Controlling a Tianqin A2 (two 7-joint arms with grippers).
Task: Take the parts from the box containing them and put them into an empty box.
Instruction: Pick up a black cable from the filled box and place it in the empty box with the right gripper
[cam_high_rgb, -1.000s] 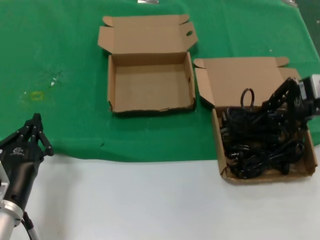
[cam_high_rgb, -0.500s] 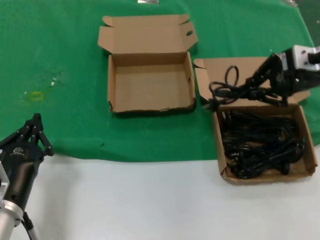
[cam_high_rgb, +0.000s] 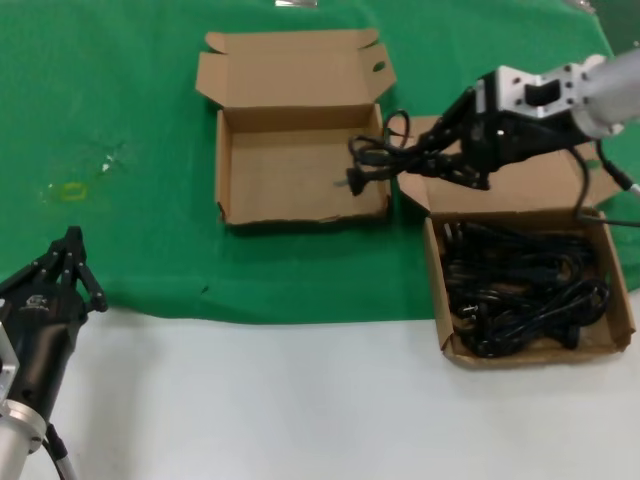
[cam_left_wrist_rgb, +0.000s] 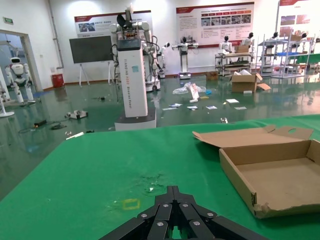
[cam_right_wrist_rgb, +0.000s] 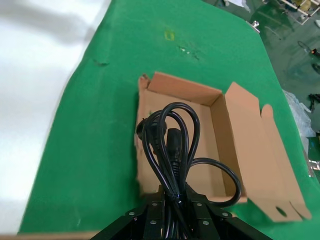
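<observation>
Head view first: right gripper (cam_high_rgb: 437, 152) is up over the gap between the two cardboard boxes, fingers clamped on a coiled black power cord (cam_high_rgb: 378, 155) whose plug end hangs just over the right edge of the empty box (cam_high_rgb: 300, 165). Carrying it that high looks meant to get the dangling loops over the box wall. That box sits on the green mat (cam_high_rgb: 120, 100) toward the far edge of the bench, lid folded back, nothing inside it. The box containing the parts (cam_high_rgb: 528, 290) lies nearer the right edge, straddling the mat and the white bench (cam_high_rgb: 260, 400), with a tangle of black cords (cam_high_rgb: 520, 290) left in it, so I judge the transfer has barely begun. Left gripper (cam_high_rgb: 68, 262) is parked at the near left corner, fingers together

Left wrist view: the left gripper's closed fingers (cam_left_wrist_rgb: 172, 215) point across the mat, with the empty box off to one side, its floor bare

Right wrist view: the cord hangs in loose loops from the fingers (cam_right_wrist_rgb: 172, 210), its plug (cam_right_wrist_rgb: 172, 137) over the box's near wall; the bare brown floor waits beyond, lid flap spread on the mat
</observation>
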